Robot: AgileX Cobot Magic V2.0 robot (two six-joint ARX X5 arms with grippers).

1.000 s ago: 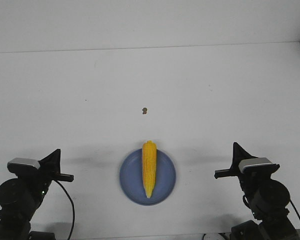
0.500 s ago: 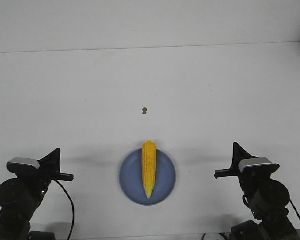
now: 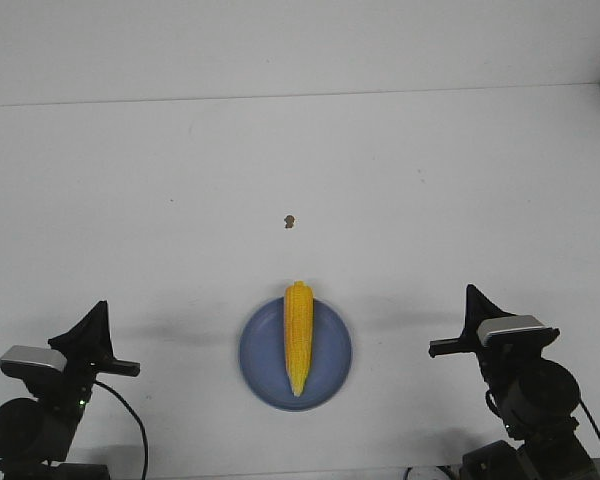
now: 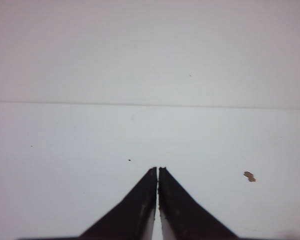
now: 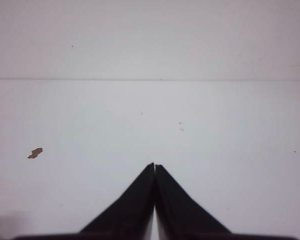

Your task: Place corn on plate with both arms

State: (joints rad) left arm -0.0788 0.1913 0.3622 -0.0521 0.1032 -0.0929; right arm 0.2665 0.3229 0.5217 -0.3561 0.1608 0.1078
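Observation:
The yellow corn (image 3: 298, 336) lies lengthwise on the round blue plate (image 3: 262, 366) near the table's front edge, its blunt end reaching just past the far rim. My left gripper (image 3: 101, 306) is shut and empty, raised above the table at the front left, well apart from the plate. My right gripper (image 3: 470, 292) is shut and empty at the front right, also apart from it. In the left wrist view the gripper (image 4: 157, 169) points over bare white table; the right wrist view shows the same for the right gripper (image 5: 154, 165). Corn and plate are out of both wrist views.
A small brown speck (image 3: 289, 221) lies on the white table beyond the plate; it also shows in the left wrist view (image 4: 249, 176) and the right wrist view (image 5: 35, 153). The table's far edge (image 3: 300, 96) meets a white wall.
My left arm has shifted slightly toward the front left corner. The right arm, corn and plate have not moved.

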